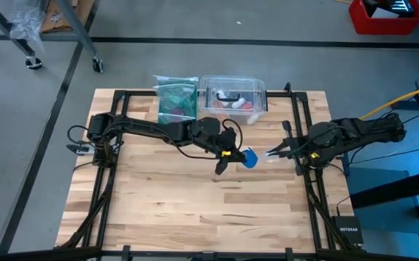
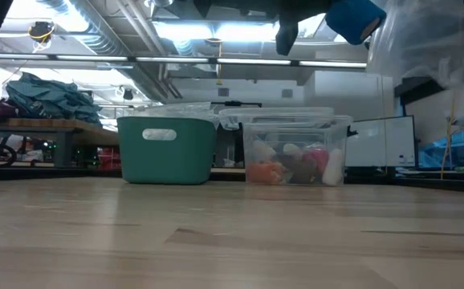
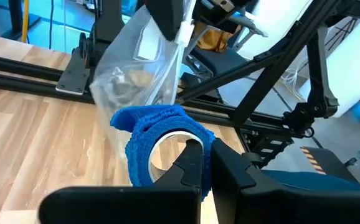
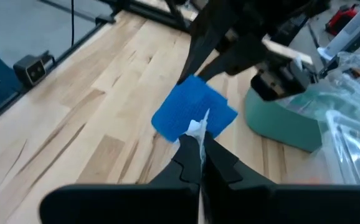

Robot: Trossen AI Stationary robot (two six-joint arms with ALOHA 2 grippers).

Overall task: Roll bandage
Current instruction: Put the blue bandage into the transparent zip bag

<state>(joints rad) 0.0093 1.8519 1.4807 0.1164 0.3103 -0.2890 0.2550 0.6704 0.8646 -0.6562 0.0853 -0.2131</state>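
Note:
The bandage [image 3: 161, 134] is a bright blue fabric roll with a hollow middle, hanging well above the table's centre [image 1: 250, 159] [image 2: 357, 18]. My left gripper [image 3: 208, 158] reaches in from the table's left [image 1: 231, 158] and is shut on it. My right gripper [image 4: 200, 149] comes from the table's right [image 1: 271, 154] and is shut on a clear plastic bag [image 3: 133, 68] that hangs right beside the roll [image 2: 433, 40]. Whether bag and bandage touch, I cannot tell. My left gripper pinches the roll's wall [image 3: 206, 144], with one finger [image 3: 191, 160] inside the hollow and the other [image 3: 230, 169] outside. The fingers come nearly level from the table's left. The roll is lifted clear of the table. My right gripper pinches a thin edge of the clear bag [image 4: 198, 127] between its two fingers, coming from the table's right and slanting slightly down. The bag hangs below and beyond the fingers, clear of the table.
A teal bin [image 1: 175, 98] [image 2: 168, 148] and a clear lidded box [image 1: 233, 94] [image 2: 296, 152] with small items stand side by side at the table's far edge. Bare wood lies below and in front of both grippers. Black frame rails run along both sides.

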